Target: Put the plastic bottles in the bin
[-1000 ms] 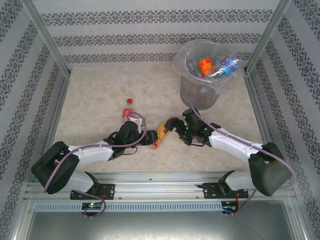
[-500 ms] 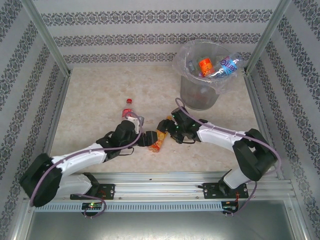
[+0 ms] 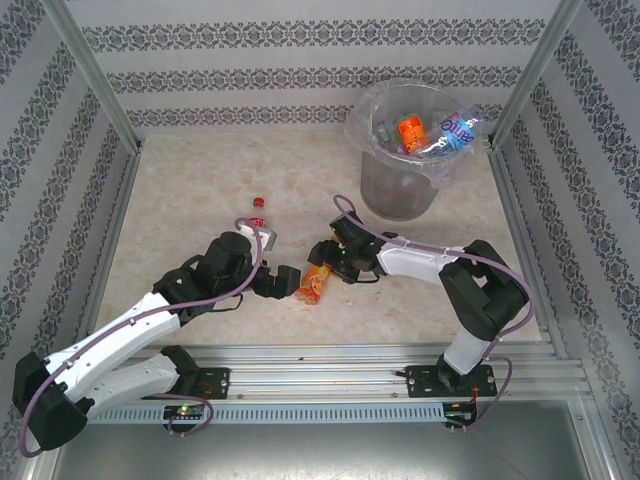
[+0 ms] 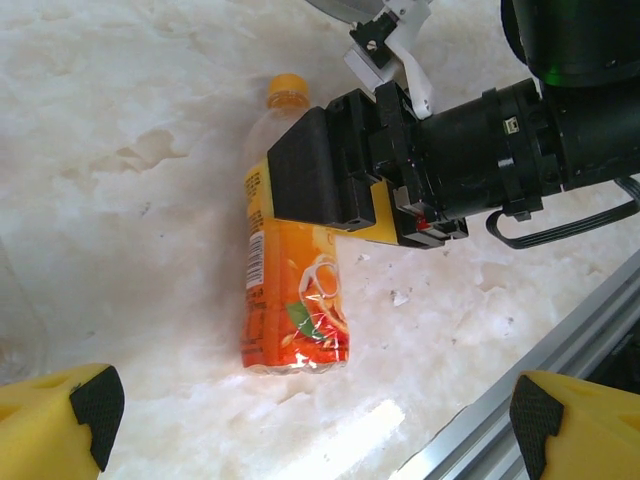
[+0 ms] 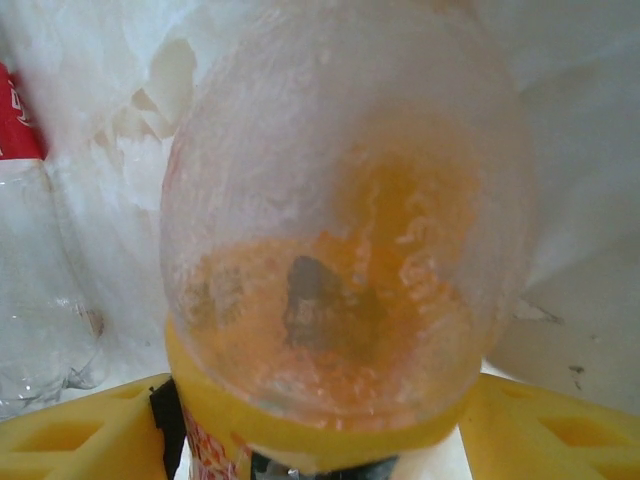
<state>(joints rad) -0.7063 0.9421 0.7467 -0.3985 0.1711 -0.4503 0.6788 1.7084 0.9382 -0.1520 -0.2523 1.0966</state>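
Note:
An orange-labelled plastic bottle (image 3: 314, 284) lies on the marble table, its orange cap (image 4: 288, 92) pointing away from the left wrist camera. My right gripper (image 3: 326, 263) is closing on its upper half, and the clear bottle body (image 5: 345, 230) sits between the yellow fingers (image 5: 70, 435). My left gripper (image 3: 284, 282) stands open just short of the bottle's base (image 4: 296, 345), with nothing between its fingers (image 4: 60, 412). A clear bottle with a red cap (image 3: 256, 212) lies behind the left gripper. The grey bin (image 3: 398, 196) stands at the back right.
Inside the bin's bag lie several bottles, one orange-labelled (image 3: 410, 133) and one blue-labelled (image 3: 458, 129). A metal rail (image 3: 330, 352) runs along the near table edge. Patterned walls and frame posts close in the sides.
My left gripper has drawn back to the left, away from the orange bottle. My right gripper has slid further left onto the bottle, which now lies more toward the near edge.

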